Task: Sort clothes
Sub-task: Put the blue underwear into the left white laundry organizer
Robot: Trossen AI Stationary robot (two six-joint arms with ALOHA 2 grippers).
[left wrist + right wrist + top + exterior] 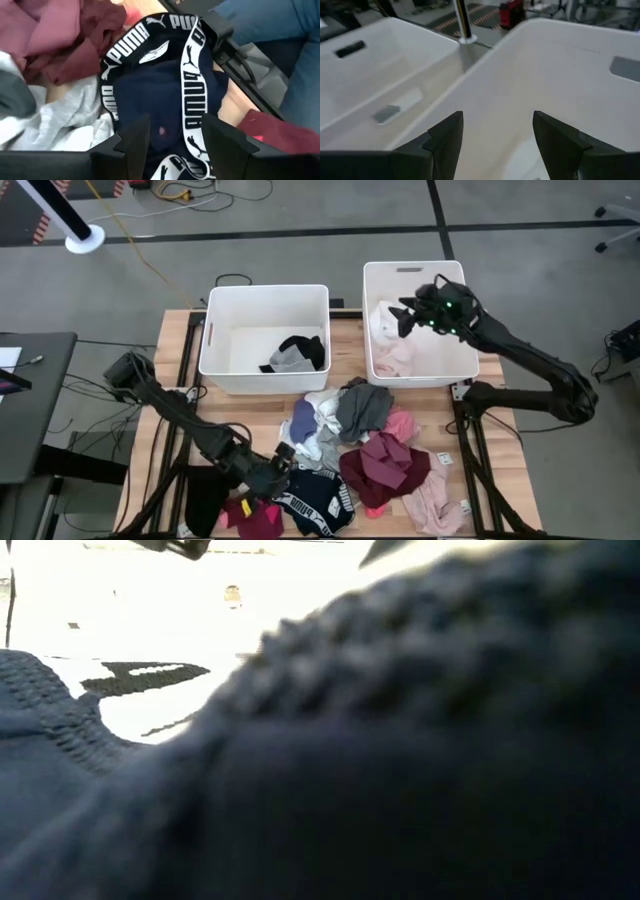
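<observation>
Showing the sorting scene from above: the clothes [365, 445] lie in a loose heap on the wooden tabletop [150, 450], just in front of two white bins. The heap has no single heading; its long axis runs across the tabletop, from a maroon piece [255, 520] near the front edge on the left to a pink piece [435, 502] on the right. A navy garment [315, 502] with a black-and-white lettered waistband [192, 85] lies at the front; in the left wrist view that band runs lengthwise away from the fingers. A maroon garment [385, 465] sits at mid-heap, a grey one [362, 408] behind it. The left bin [225, 365] holds black and grey pieces [295, 355]; the right bin [470, 365] holds pale pink and white pieces [390, 340]. The left tool [278, 476] hovers well above the navy garment, fingers [135, 142] apart, no fabric between them, not clamped. The right tool [405, 315] hangs over the right bin, fingers [445, 140] apart and empty. In the low view, dark knitted fabric [400, 740] fills the right and lower part of the frame.
</observation>
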